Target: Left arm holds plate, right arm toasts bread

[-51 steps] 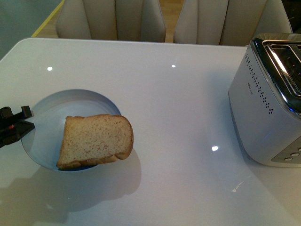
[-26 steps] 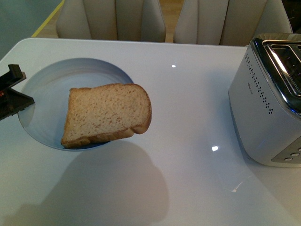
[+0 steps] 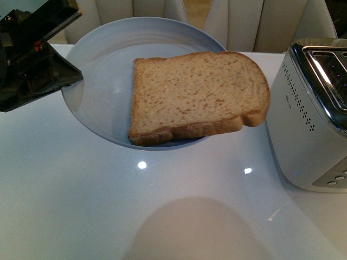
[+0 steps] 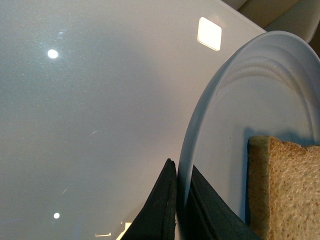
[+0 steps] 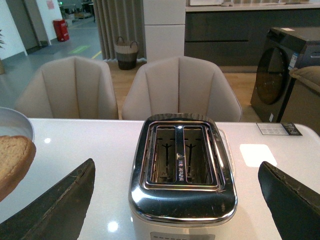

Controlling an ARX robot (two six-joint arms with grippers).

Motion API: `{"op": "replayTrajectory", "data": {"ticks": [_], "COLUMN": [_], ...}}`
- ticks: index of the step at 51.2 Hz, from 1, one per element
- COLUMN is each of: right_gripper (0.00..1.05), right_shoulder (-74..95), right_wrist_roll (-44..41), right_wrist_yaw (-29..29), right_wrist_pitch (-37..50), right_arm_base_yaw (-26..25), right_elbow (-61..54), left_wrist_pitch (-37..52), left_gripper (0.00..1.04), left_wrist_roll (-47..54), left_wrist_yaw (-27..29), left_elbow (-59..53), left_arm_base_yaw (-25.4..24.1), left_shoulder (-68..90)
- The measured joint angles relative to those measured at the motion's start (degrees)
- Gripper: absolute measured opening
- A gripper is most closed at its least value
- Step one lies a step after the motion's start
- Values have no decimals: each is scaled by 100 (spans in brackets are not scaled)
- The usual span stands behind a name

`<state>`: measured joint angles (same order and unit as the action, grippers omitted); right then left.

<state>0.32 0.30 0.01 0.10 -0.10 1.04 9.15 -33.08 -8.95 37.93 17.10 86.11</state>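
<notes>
Left end effector (image 4: 181, 172): clenched on the plate's rim, one finger above and one below; in the front view it sits at the upper left of the frame.
Plate (image 3: 103, 76): held in the air, upper centre-left of the front view, tilted so its near edge hangs lower; its shadow lies on the table at the bottom of the frame.
Bread (image 3: 198, 92): lies flat on the plate, its rounded top sticking out past the rim to the right.
Long axis: runs left to right across the front view, rounded end toward the toaster (image 3: 303, 124) and just beside its upper wall.
Right end effector (image 5: 176, 165): released and empty, fingers spread wide; not in the front view.
Key relation: the right wrist view looks straight at the toaster between the fingers, while the bread shows only at the edge of that view, outside the finger span. The right end effector probably has to swing across to the overhanging end.
Nearer arm: the left one holds the plate; only the free right one can take the slice.
Slots (image 5: 177, 155): two, open, empty.
Judgement: the flat slice must go on edge to enter.
Table (image 3: 81, 206): white, glossy, with lamp glints.
Room: beige chairs (image 5: 180, 90) behind the table.
</notes>
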Motion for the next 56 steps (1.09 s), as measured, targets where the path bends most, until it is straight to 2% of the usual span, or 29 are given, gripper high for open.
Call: {"op": "replayTrajectory", "data": {"ticks": [6,32,56], "right_gripper": [96,96,96], "right_shoulder": [0,0,0], "right_wrist_roll": [0,0,0], "right_wrist_yaw": [0,0,0], "right_wrist_pitch": [0,0,0], "right_arm_base_yaw": [0,0,0], "right_elbow": [0,0,0], "left_wrist_pitch": [-177,-632,-662], "left_gripper": [3,3,3], "left_wrist_roll": [-199,-734,-1097], "left_wrist_yaw": [146,544,664], "left_elbow": [79,345,503], "left_arm_base_yaw": [321,1147,1429], "left_shoulder": [-157,-396,-393]}}
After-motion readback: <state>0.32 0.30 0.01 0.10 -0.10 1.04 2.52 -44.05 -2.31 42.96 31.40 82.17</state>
